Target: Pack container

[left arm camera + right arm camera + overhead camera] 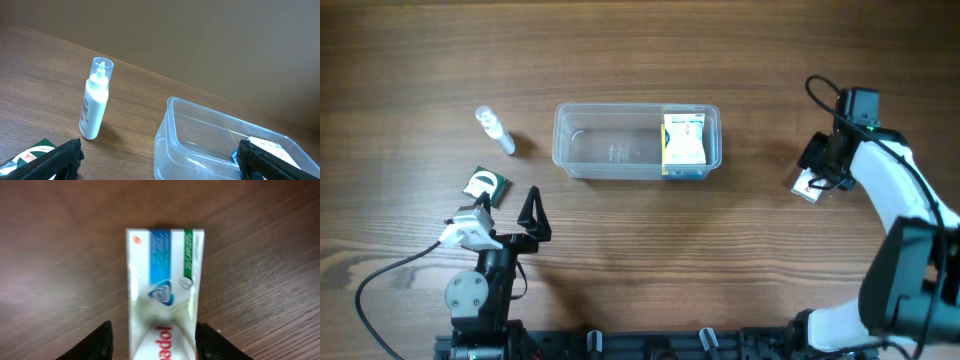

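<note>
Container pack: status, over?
Left gripper open, empty. Right gripper open, straddling white box on table. Container holds one packed box, right end. Bottle and green box lie left of it, not blocking.

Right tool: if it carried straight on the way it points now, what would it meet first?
The white box, lying on the table directly ahead of the right tool, which is open with one finger on either side of it. How near it is I cannot judge.
</note>
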Controlling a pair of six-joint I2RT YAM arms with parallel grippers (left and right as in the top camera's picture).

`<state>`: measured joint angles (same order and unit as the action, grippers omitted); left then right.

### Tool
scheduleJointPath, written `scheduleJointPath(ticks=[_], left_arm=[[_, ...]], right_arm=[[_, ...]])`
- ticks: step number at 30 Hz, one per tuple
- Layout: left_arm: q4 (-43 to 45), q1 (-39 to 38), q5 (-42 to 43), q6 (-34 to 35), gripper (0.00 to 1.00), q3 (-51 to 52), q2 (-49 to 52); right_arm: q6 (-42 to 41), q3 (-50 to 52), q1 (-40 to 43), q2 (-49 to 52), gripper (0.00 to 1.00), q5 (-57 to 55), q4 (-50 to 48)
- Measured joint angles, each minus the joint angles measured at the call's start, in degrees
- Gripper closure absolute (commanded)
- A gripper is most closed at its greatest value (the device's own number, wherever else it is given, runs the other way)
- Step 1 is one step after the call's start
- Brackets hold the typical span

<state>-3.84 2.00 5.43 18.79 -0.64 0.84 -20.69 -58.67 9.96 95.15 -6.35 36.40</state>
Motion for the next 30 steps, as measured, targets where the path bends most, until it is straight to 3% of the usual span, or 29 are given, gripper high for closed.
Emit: scheduleJointPath(ticks=[5, 17, 30], left_arm=[[0.0, 0.0, 0.0, 0.0, 0.00, 0.0, 0.0], [0.0, 0.0, 0.0, 0.0, 0.00, 0.0, 0.0], [0.0, 0.0, 0.0, 0.0, 0.00, 0.0, 0.0]], right_arm=[[1.6, -0.3, 0.0, -1.7, 0.40, 1.3, 0.0], [6.6, -0.3, 0.0, -1.0, 0.35, 0.7, -3.3], [12.0, -0.3, 0.0, 4.7, 0.38, 0.7, -5.2]])
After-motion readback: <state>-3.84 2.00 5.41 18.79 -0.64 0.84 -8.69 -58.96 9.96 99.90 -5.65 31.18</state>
